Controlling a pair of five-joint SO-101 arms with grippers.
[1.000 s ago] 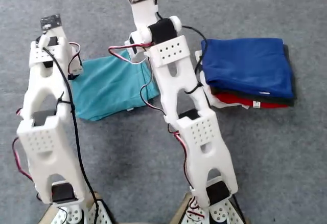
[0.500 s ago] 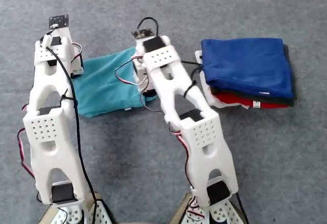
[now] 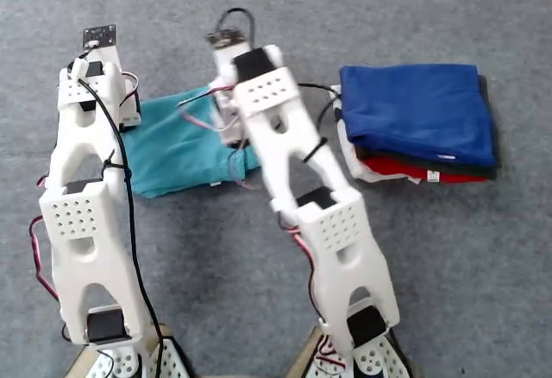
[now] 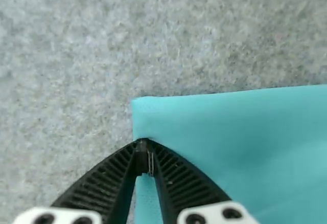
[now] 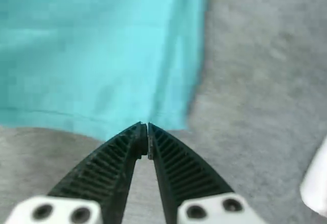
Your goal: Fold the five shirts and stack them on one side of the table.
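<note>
High view: the left arm (image 3: 82,179) and the right arm (image 3: 297,171) have both come down from the raised posture they held one second ago. The left arm reached one edge of the teal shirt (image 3: 177,149) half a second ago and has held there. The right arm has gone on shifting slightly along the opposite edge. The shirt has not visibly moved and lies flat as a folded rectangle between the two arms, apart from the stack (image 3: 418,119). The stack sits on the robot's right, blue on top with dark, red and white layers beneath. Judgement: four shirts appear stacked and the teal one is the last, so the descent onto both edges probably prepares a final fold or a transfer. Left wrist view: the left tool (image 4: 143,144) has its fingers together, tips over the cloth just inside a corner. Whether it has pinched any fabric cannot be told. Right wrist view: the right tool (image 5: 144,129) also has its fingers together, tips at the shirt's hem near a corner, with bare surface beside it. Surface: the bench (image 3: 483,266) is covered in grey felt-like material, which probably resists sliding. Room: a narrow strip shows beyond the far edge, too little to identify.
</note>
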